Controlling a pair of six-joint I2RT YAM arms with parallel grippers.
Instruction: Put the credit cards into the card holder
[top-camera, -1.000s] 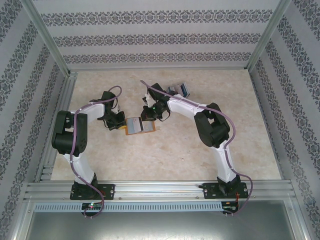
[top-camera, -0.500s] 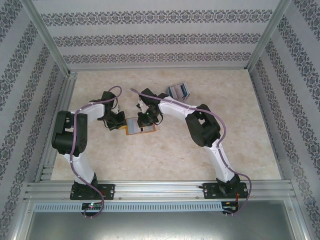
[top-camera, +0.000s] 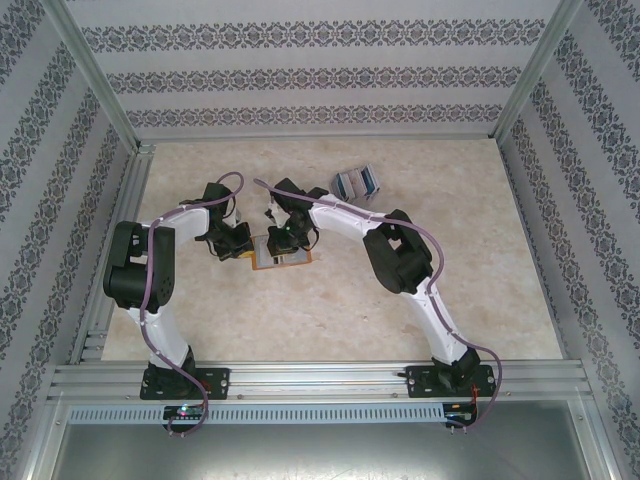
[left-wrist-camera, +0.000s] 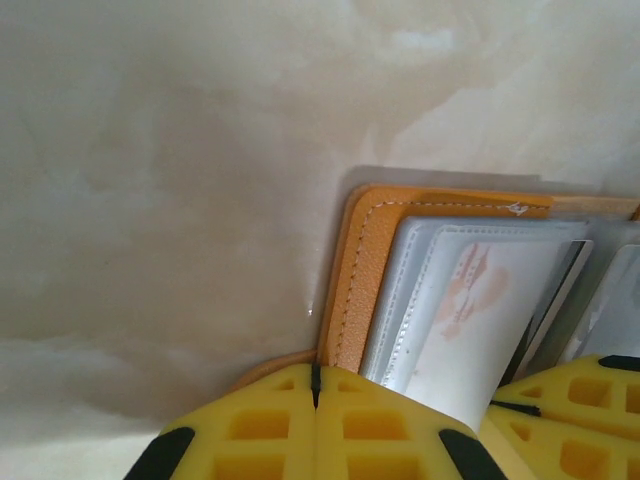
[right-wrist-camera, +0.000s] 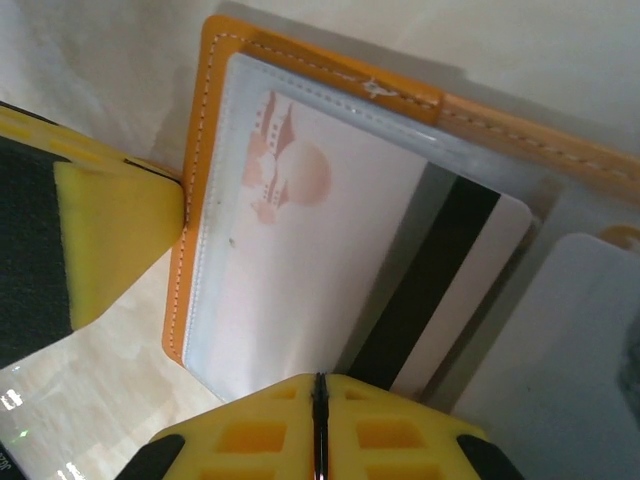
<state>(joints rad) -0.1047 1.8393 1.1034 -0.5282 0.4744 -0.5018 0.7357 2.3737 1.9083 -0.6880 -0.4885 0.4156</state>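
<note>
We see the card holder lying open on the surface, between the two end effectors. The left end effector is closed, its tips against the holder's orange edge. The right end effector is slightly open, its tips at the near edge of a black-striped card that sits partly inside a clear sleeve; we cannot tell whether it pinches it. The other credit cards lie well apart, farther back.

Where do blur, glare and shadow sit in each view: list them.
Top external: even, soft light, faint shadows under the arms on the table. Left wrist: the left gripper is blurred up close, the card holder stitching sharper. Right wrist: the credit card is sharp, small glare spots on the table at lower left.
</note>
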